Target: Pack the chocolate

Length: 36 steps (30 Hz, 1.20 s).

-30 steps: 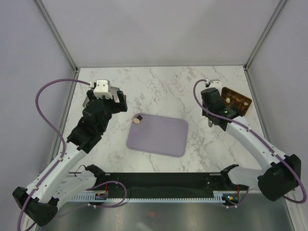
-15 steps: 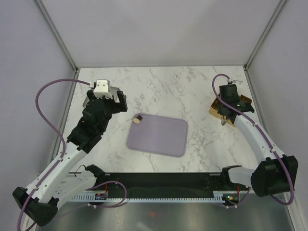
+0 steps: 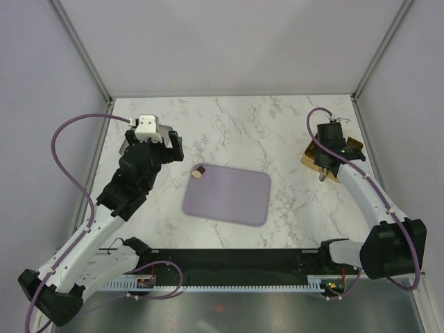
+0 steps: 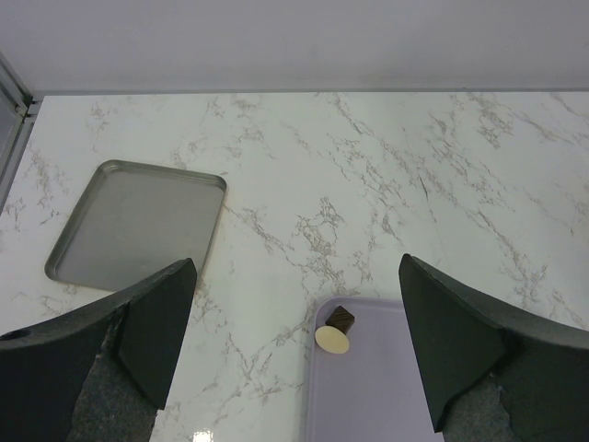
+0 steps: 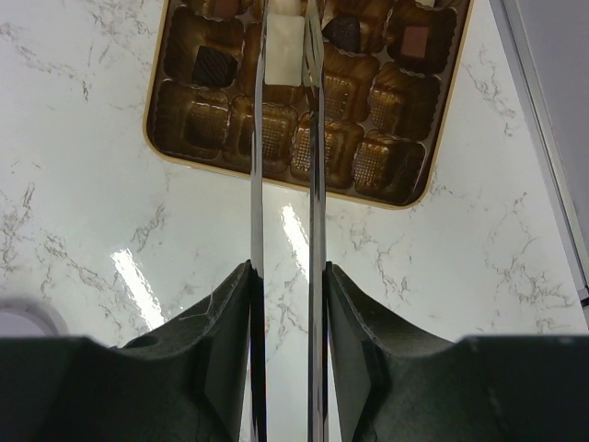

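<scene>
My right gripper is partly open and opening on the thin metal tongs. The two blades flank a cream-white rectangular chocolate near their tips, its long axis running along the blades and pointing away from the wrist. It sits over the gold compartmented box at the table's far right; whether it rests in a cell I cannot tell.

My left gripper hangs wide open, holding nothing, above the white marble table. Just nearer, a dark brown square chocolate and a cream round chocolate touch at the far-left corner of the flat lilac tray.
</scene>
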Each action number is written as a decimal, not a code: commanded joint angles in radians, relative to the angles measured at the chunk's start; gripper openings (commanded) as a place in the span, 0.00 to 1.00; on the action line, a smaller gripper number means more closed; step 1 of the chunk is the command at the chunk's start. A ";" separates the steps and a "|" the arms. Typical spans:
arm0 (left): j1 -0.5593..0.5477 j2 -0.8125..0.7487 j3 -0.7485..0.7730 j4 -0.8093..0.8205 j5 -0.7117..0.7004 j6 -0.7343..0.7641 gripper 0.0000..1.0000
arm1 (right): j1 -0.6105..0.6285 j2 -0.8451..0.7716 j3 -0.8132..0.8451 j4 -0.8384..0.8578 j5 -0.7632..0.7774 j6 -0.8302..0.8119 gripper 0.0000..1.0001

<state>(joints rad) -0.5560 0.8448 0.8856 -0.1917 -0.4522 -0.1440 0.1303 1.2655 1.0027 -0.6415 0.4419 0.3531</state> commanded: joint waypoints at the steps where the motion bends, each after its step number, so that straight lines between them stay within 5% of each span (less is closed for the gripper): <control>1: 0.002 0.002 0.019 0.020 -0.013 0.029 1.00 | -0.008 0.000 -0.003 0.040 0.001 0.015 0.43; 21: 0.002 0.005 0.019 0.020 -0.014 0.029 1.00 | 0.020 -0.066 0.004 0.063 -0.112 0.009 0.45; 36: 0.002 0.039 0.033 0.014 0.030 0.018 1.00 | 0.521 -0.015 -0.052 0.321 -0.192 0.023 0.46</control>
<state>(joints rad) -0.5560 0.8761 0.8856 -0.1917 -0.4343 -0.1440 0.5739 1.2289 0.9474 -0.4385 0.2665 0.3637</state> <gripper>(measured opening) 0.993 0.463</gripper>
